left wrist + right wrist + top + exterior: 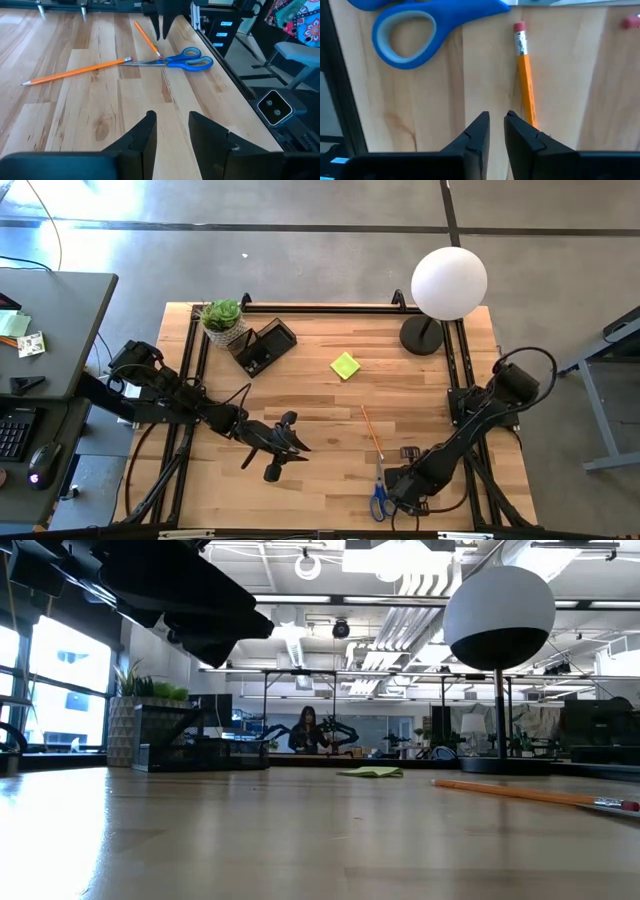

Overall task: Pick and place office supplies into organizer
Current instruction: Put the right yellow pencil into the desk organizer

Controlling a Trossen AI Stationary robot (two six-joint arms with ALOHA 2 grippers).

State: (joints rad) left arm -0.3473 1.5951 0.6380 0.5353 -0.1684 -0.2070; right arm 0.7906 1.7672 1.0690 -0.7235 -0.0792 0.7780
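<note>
Two orange pencils lie on the wood table near its front right, one (80, 71) long in view, the other (526, 80) with its pink eraser end by the blue-handled scissors (185, 60). My right gripper (496, 120) points down just above this second pencil. Its fingers stand a narrow gap apart beside the pencil's shaft, with nothing between them. My left gripper (171, 125) hovers open over bare table, facing the scissors. The yellow-green sticky pad (345, 365) lies flat mid-table. The dark organizer (265, 347) stands at the back left.
A white globe lamp (449, 282) on a black round base stands at the back right, and a small potted plant (222, 318) sits beside the organizer. Black frame rails (190, 380) run along the table's sides. The long pencil and the scissors lie between the two arms.
</note>
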